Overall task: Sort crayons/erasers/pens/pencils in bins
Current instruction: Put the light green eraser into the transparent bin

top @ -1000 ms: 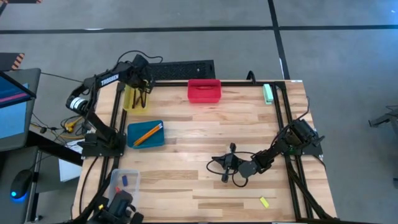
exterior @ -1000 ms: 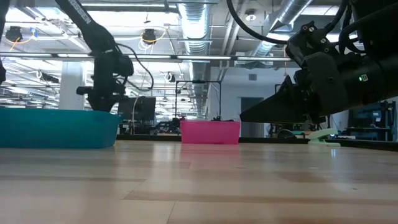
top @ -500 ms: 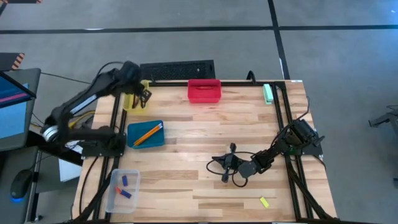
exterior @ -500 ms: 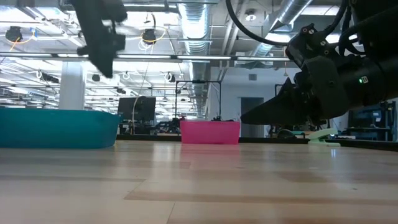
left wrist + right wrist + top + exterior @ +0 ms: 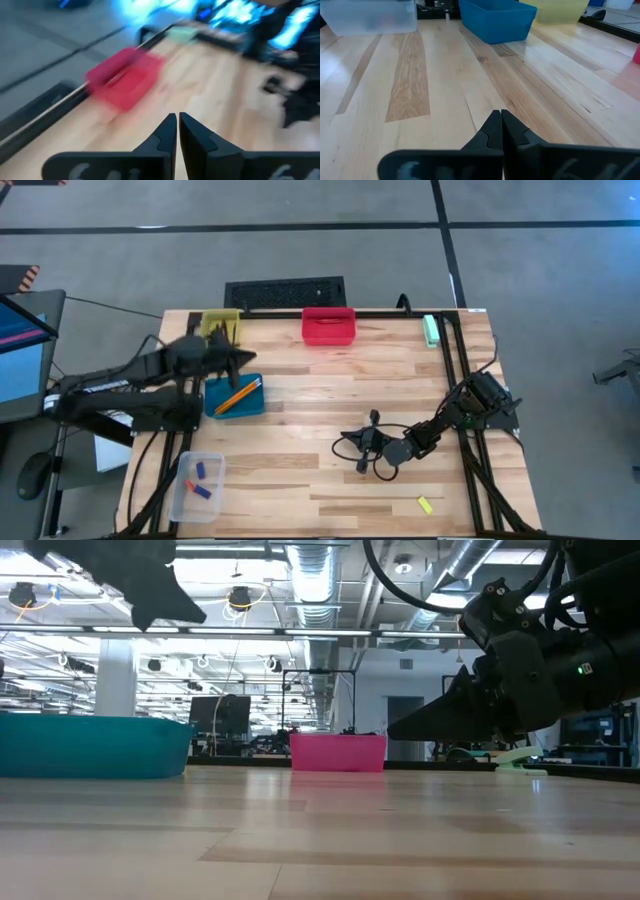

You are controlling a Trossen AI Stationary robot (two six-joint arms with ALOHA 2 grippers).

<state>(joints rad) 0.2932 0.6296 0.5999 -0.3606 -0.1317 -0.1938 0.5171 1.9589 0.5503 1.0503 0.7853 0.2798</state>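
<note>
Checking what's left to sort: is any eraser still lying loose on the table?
Yes, a yellow eraser lies on the bare table near its front right corner, outside every bin.

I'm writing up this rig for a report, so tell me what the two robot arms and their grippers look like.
Both arms are black, built of jointed segments, with black cables looping near the right arm's wrist. The left gripper ends in two slim, dark, wedge-shaped fingers that taper to points, above a black crossbar with pale markings. The right gripper has the same pointed black fingers and crossbar. In the low view a small green light shows on the right arm.
</note>
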